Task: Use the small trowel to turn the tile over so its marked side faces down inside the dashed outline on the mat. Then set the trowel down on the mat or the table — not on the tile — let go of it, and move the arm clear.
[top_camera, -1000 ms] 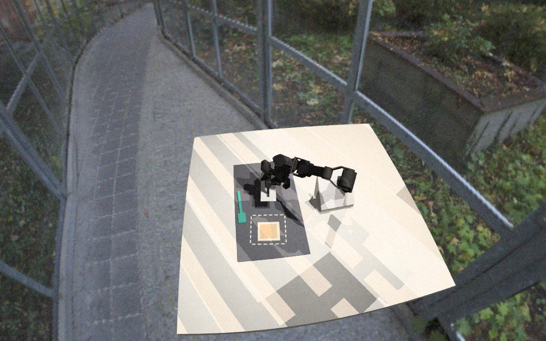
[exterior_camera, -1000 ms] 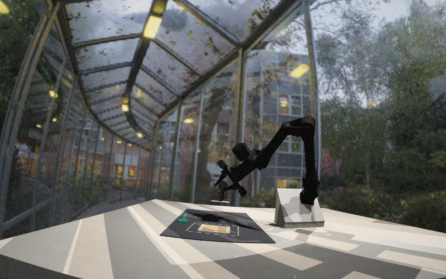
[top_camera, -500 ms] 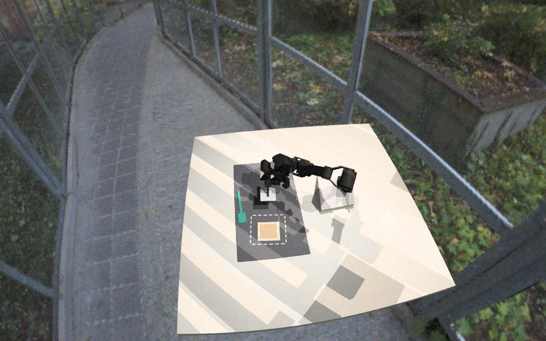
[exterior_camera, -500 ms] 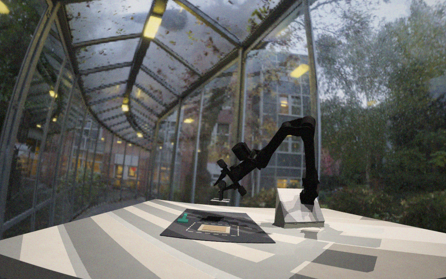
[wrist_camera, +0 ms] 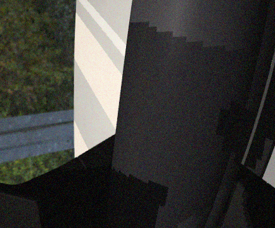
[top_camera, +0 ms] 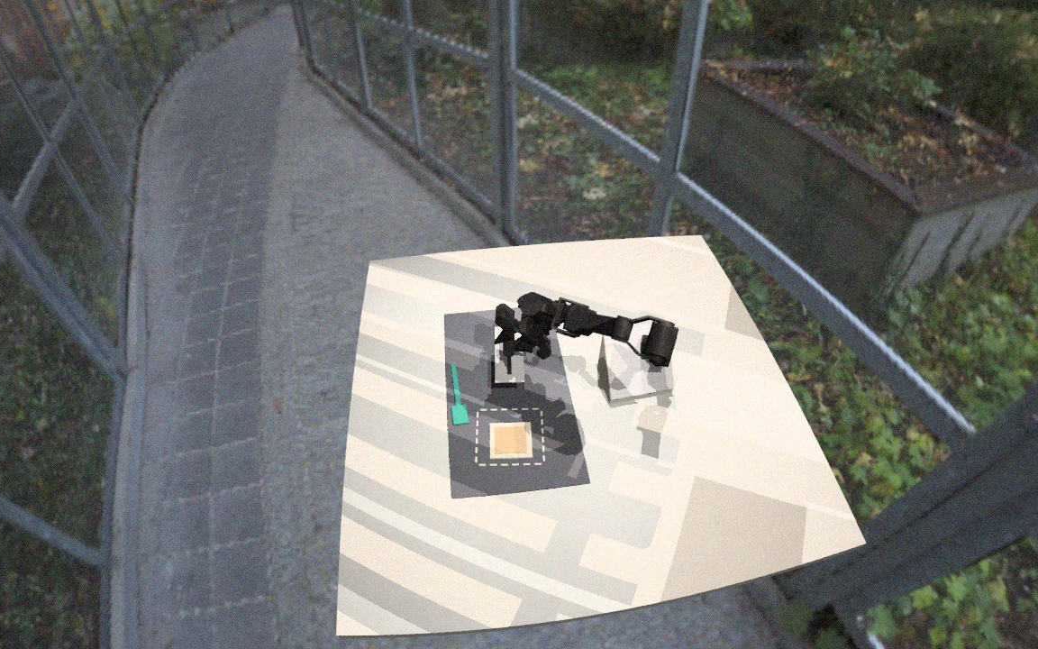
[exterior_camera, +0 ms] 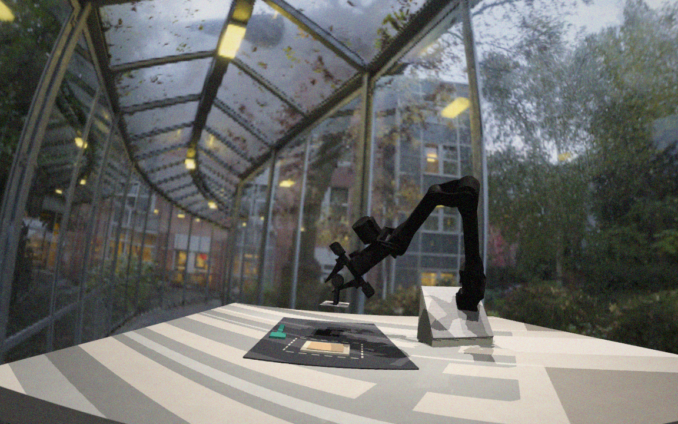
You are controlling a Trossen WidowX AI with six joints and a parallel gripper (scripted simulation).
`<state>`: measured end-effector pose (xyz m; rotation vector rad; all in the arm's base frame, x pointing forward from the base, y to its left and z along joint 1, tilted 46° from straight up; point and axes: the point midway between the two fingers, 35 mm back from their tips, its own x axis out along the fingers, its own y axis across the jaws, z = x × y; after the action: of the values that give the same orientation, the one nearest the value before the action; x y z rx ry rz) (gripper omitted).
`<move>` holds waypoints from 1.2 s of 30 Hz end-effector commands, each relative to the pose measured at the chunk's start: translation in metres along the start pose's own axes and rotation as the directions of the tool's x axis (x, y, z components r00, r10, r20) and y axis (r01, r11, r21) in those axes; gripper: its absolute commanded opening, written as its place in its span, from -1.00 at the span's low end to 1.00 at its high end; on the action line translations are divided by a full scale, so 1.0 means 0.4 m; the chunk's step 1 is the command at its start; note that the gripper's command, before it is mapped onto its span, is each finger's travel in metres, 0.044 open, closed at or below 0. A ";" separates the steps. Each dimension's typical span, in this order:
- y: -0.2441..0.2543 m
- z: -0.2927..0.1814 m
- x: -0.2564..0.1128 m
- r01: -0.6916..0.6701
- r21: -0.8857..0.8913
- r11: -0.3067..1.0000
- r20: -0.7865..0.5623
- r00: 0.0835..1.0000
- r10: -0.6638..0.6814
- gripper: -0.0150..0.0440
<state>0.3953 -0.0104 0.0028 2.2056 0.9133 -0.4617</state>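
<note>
The tile point(top_camera: 511, 440) point(exterior_camera: 325, 346) lies flat inside the dashed outline point(top_camera: 478, 463) on the dark mat point(top_camera: 470, 481) point(exterior_camera: 384, 361). It has a cream border and an orange square on its upper face. My gripper point(top_camera: 509, 342) point(exterior_camera: 336, 282) is shut on the trowel, whose pale, flat blade point(top_camera: 509, 371) point(exterior_camera: 333, 303) hangs roughly level in the air above the mat, behind the outline. The blade is apart from the tile, with nothing visible on it. The wrist view is mostly filled by dark shapes, so the grip is hard to make out there.
A small teal spatula-like tool point(top_camera: 459, 415) point(exterior_camera: 278, 334) lies on the mat's left side, outside the outline. A grey wedge-shaped block point(top_camera: 623, 379) point(exterior_camera: 449, 324) stands on the striped table point(top_camera: 426, 577) point(exterior_camera: 199, 390) under the arm's base.
</note>
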 end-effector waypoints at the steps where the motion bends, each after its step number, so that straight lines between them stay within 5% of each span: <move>1: 0.008 0.001 -0.002 -0.008 -0.006 1.000 -0.002 1.000 0.008 -0.49; 16: 0.001 0.006 0.004 0.003 0.014 1.000 0.011 1.000 -0.003 -0.49; 36: 0.012 0.194 0.108 -0.022 0.380 0.925 0.345 0.931 -0.120 -0.49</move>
<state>0.4178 -0.0409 -0.0671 2.3192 0.7704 -1.0487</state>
